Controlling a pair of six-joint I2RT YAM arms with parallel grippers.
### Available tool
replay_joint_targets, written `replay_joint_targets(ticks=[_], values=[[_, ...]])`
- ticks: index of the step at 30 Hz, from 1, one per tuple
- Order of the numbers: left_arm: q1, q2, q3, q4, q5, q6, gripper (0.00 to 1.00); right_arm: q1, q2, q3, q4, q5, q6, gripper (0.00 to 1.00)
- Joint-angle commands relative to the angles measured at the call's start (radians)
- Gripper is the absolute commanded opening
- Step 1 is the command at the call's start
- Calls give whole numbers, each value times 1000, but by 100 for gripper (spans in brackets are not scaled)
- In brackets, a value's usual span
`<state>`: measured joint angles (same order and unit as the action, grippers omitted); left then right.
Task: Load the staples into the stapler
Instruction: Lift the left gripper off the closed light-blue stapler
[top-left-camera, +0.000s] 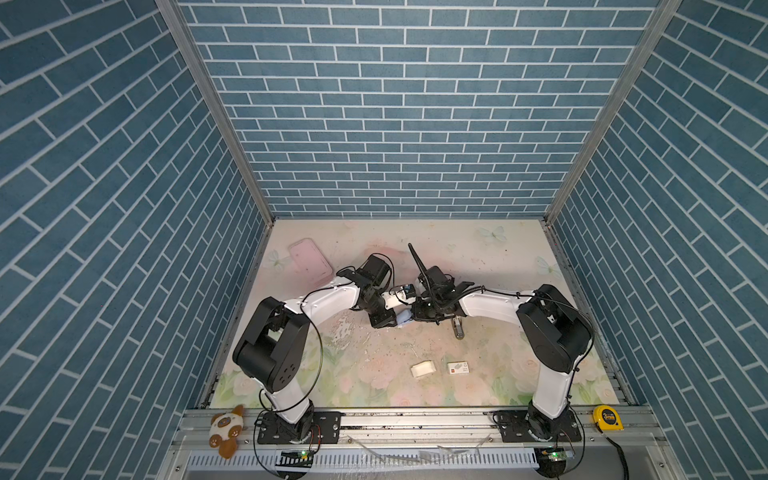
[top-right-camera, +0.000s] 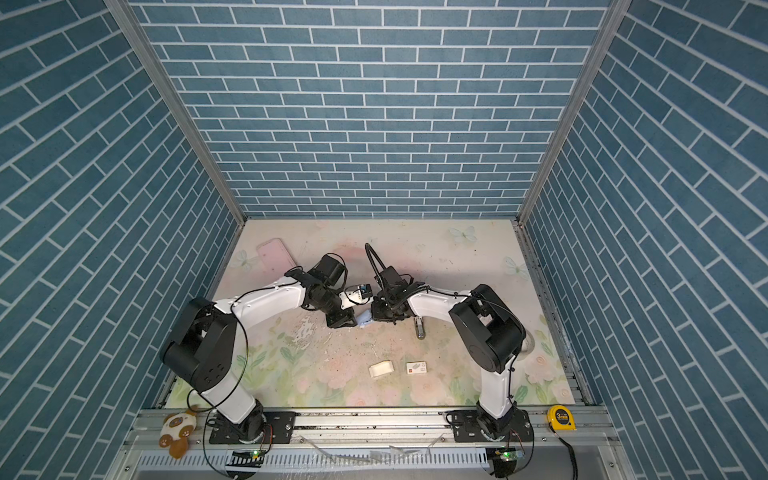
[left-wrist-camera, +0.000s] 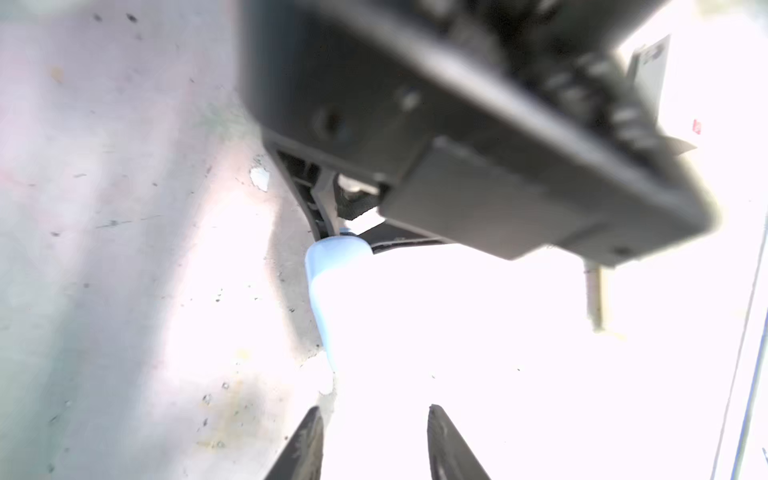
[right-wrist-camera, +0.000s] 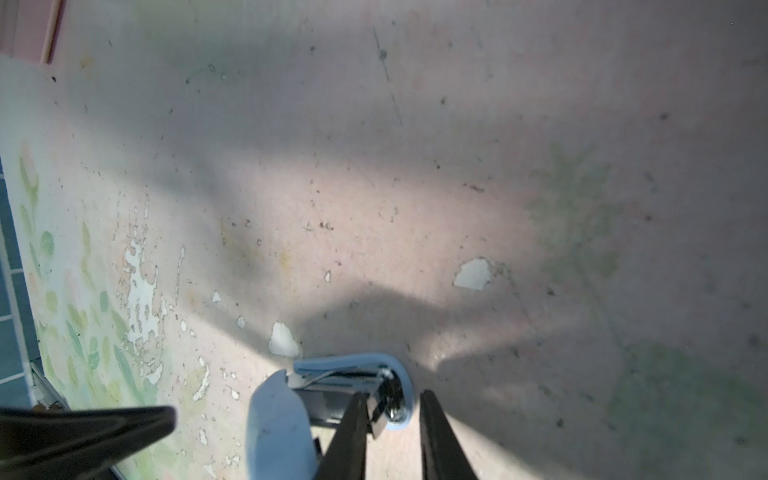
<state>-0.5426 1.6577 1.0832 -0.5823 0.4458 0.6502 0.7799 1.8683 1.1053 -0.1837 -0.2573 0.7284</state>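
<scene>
The light-blue stapler (top-left-camera: 404, 318) sits hinged open between both grippers at the table's middle. In the right wrist view its top cover (right-wrist-camera: 278, 424) stands away from its base (right-wrist-camera: 353, 361), with the metal magazine exposed. My right gripper (right-wrist-camera: 392, 399) is shut on the stapler's hinge end. My left gripper (left-wrist-camera: 374, 415) is open, its fingers apart just short of the cover (left-wrist-camera: 328, 291). One of its black fingers (right-wrist-camera: 104, 428) shows clear of the cover. A dark grey and silvery hand tool lies on the table just right of the right gripper (top-left-camera: 415, 316).
A white card tray (top-left-camera: 423, 368) and a red-marked white sleeve (top-left-camera: 458, 367) lie nearer the front. A pink flat case (top-left-camera: 311, 262) lies at the back left. A plush toy (top-left-camera: 226, 430) and a yellow tape measure (top-left-camera: 608, 417) rest on the front rail.
</scene>
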Motion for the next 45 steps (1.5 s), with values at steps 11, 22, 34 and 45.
replay_joint_targets(ticks=[11,22,34,45], values=[[8,-118,-23,35,41,-66,49,-17,-44,-27,28,-19,41,24],[12,-127,-49,55,41,-76,51,-38,-66,-98,132,-67,94,24],[11,-74,5,39,71,-46,52,-71,-74,-147,239,-146,152,24],[12,11,75,31,91,-32,52,-99,-79,-191,293,-157,193,23]])
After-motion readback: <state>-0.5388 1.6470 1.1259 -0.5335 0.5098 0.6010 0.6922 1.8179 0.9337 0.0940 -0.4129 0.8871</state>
